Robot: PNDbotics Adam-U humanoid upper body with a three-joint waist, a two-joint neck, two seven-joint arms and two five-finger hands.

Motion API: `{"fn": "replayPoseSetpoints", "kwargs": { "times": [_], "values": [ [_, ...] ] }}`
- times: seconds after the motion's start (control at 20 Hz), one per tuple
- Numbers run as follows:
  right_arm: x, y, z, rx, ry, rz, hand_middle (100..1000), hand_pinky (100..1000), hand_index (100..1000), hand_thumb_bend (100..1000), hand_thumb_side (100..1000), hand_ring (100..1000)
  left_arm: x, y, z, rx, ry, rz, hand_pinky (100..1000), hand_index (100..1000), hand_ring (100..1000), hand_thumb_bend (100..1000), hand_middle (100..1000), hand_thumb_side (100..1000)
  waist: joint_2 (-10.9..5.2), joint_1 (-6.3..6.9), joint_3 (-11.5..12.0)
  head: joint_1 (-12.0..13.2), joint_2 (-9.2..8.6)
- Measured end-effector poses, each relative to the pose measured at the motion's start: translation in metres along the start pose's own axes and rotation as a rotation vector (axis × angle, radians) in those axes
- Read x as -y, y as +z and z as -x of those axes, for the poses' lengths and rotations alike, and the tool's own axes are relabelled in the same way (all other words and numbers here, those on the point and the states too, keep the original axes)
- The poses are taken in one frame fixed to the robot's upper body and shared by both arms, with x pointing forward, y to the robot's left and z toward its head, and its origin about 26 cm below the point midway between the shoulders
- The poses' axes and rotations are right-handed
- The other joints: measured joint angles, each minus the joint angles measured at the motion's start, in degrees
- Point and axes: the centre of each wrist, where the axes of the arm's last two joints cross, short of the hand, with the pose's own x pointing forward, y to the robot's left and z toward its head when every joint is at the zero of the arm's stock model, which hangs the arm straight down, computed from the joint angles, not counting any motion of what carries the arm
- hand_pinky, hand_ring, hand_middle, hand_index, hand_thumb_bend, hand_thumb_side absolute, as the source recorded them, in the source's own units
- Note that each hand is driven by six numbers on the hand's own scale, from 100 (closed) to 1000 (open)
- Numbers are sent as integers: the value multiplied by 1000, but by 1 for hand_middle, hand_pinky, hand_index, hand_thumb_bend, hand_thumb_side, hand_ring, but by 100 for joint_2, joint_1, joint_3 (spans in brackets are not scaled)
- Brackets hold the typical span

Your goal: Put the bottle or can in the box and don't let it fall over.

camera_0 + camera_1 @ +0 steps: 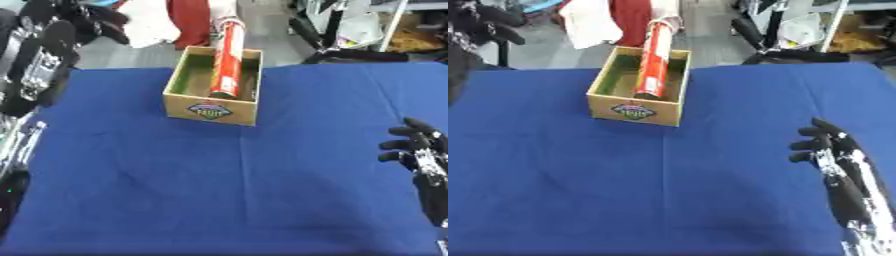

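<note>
the can is a tall, slim red tube with a pale cap, and it already stands inside the box, toward the right half of it, its top rising well above the far rim at about 12 o'clock. it leans back against the box's far rim; the downward view makes the exact tilt hard to judge. the box is a shallow cardboard tray with a green inner wall and a printed badge on its near face, sitting on the blue cloth at roughly 11 o'clock from the table's middle.

by its looks the can is light and stiff, with a smooth, likely slippery wall, and so tall for its narrow base that a nudge near the top would probably tip it. if it needs steadying, the safest hold is likely low to mid on the body, just above the box rim, with fingers on either side, not at the cap.

the right hand hovers over the cloth at 4 o'clock, well apart from the box, fingers spread and only slightly bent, holding nothing. the left arm shows as a dark shape at 9 to 10 o'clock along the left edge; i cannot tell what its hand is doing.

beyond the table at 12 o'clock hang red and white cloths, close behind the can's top. nothing lies on the cloth between hand and box.
</note>
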Motion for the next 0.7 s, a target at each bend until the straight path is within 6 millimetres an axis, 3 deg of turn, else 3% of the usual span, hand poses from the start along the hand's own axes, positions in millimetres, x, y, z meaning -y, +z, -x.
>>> {"fn": "replayPoseSetpoints", "kwargs": {
  "times": [0.25,0.3,0.35,0.7],
  "values": [
    [0,0,0,0,0,2,686,558,833,100,477,636,21,15,15,-99,114,-32,609,910,681,100,744,684,2,-4,7,59,48],
    [0,0,0,0,0,2,686,558,833,100,492,636,23,15,16,-107,124,-29,606,907,676,100,740,574,5,-3,0,72,54],
    [0,0,0,0,0,2,686,558,833,100,477,635,25,14,17,-112,134,-25,600,901,667,100,732,701,9,-2,-7,73,66],
    [0,0,0,1,0,6,685,557,832,100,481,635,34,14,20,-145,182,3,590,887,636,100,701,715,42,-4,-37,20,103]
  ]
}}
